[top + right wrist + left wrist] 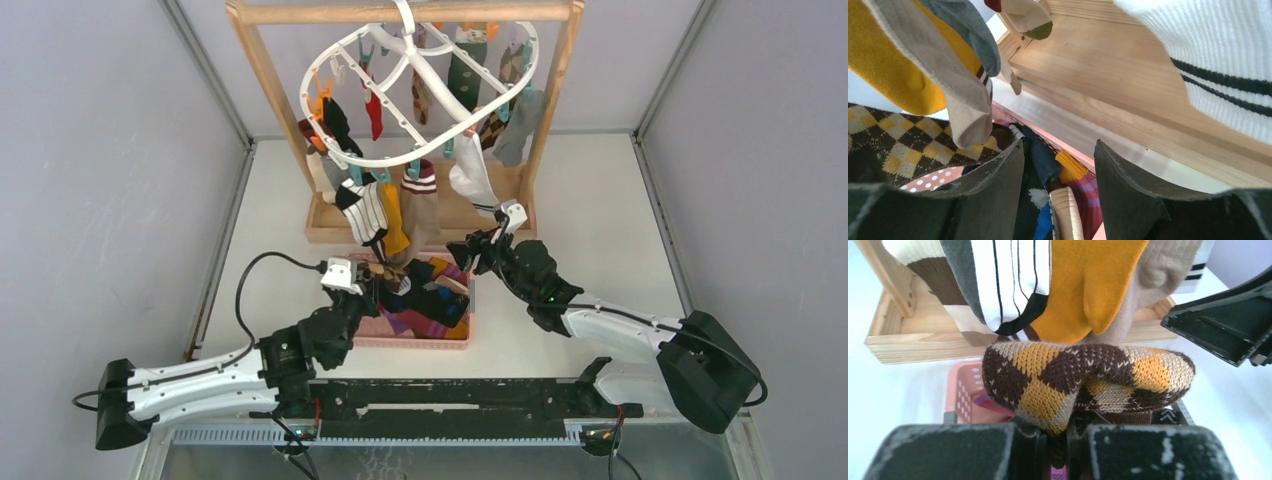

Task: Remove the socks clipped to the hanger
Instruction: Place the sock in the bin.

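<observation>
Clamps black two-finger left gripper [1058, 442] on brown-mustard argyle knit sock [1048, 375]; holds matching right gripper [1058, 167] parted, empty.

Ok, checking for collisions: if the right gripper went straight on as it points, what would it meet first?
Likely the sock pile in the pink basket, seen between the open fingers of the right gripper; wooden base beyond. Depth unclear.

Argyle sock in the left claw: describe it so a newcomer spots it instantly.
Find the wooden stand; the pink basket sits before its base. Over the basket's left end, the left claw pinches the argyle sock. Only it has brown-and-mustard diamonds; hanging neighbours are plain or striped.
</observation>
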